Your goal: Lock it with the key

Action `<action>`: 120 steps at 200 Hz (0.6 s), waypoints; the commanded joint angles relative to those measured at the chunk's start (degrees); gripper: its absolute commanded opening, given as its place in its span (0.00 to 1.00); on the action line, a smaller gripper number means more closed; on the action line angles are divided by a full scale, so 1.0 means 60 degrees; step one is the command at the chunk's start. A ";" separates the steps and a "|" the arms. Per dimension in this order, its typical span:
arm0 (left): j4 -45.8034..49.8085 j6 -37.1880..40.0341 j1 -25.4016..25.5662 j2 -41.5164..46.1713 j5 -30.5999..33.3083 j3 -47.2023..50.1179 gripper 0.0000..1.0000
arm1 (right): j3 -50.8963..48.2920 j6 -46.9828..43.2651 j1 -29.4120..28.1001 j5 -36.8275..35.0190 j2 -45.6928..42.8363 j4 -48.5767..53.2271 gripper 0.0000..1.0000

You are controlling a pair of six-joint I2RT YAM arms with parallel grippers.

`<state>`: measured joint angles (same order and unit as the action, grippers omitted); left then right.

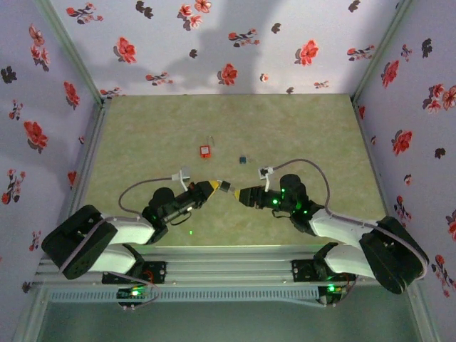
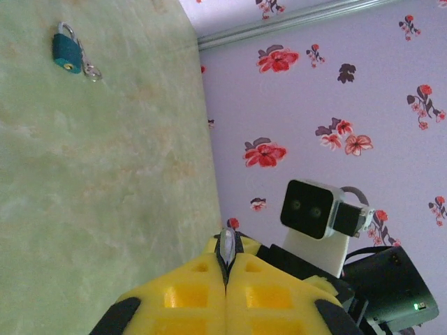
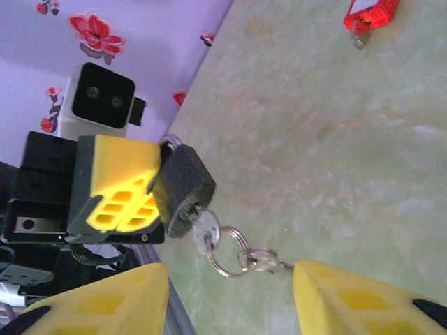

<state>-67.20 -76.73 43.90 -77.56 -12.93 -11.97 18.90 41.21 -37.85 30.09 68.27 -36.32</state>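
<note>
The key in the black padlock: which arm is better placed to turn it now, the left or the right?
Right. The left pincer is shut on the black padlock, so it is busy. The right pincer is open, and the key sticks out of the padlock just ahead of it.

Enclosure: three papered walls around the table [image 1: 142, 135]. Table top is pale green-beige, marbled and matte.

Back wall [image 1: 235, 57] at 12 o'clock, left wall [image 1: 35, 107] at 9, right wall [image 1: 420, 92] at 3. All three carry lilac-white paper printed with red and dark flowers.

Grey metal corner strips [image 1: 71, 50] run diagonally at 11 and 1 o'clock, where the walls meet. A slotted aluminium rail [image 1: 228, 267] spans the table's near edge at 6 o'clock.

Light is soft and even. Blurred grey shadows [image 1: 178, 25] lie on the upper back wall.

Wrist views show the same paper and the same marbled top.
</note>
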 commanded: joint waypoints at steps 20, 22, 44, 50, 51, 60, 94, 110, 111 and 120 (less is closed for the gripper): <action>-0.0702 -0.0101 0.0169 -0.0082 -0.0189 -0.0312 0.00 | -0.0088 0.0146 0.0038 0.0083 -0.0004 -0.0761 0.48; -0.0708 -0.0102 0.0176 -0.0089 -0.0189 -0.0314 0.00 | -0.0088 0.0148 0.0038 0.0083 -0.0017 -0.0767 0.48; -0.0724 -0.0113 0.0225 -0.0081 -0.0188 -0.0324 0.00 | -0.0073 0.0133 0.0038 0.0096 0.0041 -0.0761 0.47; -0.0754 -0.0117 0.0231 -0.0081 -0.0201 -0.0313 0.00 | -0.0076 0.0141 0.0038 0.0098 0.0060 -0.0772 0.47; -0.0754 -0.0117 0.0229 -0.0081 -0.0202 -0.0302 0.00 | -0.0082 0.0144 0.0038 0.0105 0.0068 -0.0773 0.47; -0.0775 -0.0120 0.0256 -0.0071 -0.0216 -0.0329 0.00 | -0.0074 0.0162 0.0038 0.0126 0.0098 -0.0830 0.46; -0.0770 -0.0131 0.0330 -0.0071 -0.0204 -0.0337 0.00 | -0.0088 0.0240 0.0038 0.0270 0.0179 -0.1015 0.44; -0.0783 -0.0128 0.0345 -0.0070 -0.0185 -0.0351 0.00 | -0.0090 0.0286 0.0038 0.0355 0.0257 -0.1111 0.44; -0.0783 -0.0130 0.0345 -0.0076 -0.0187 -0.0350 0.00 | -0.0081 0.0290 0.0038 0.0358 0.0262 -0.1118 0.43; -0.0783 -0.0132 0.0359 -0.0067 -0.0188 -0.0355 0.00 | -0.0083 0.0334 0.0038 0.0425 0.0304 -0.1193 0.43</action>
<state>-68.25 -77.32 45.50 -77.80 -13.58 -12.43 18.85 42.26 -37.85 30.79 69.34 -40.23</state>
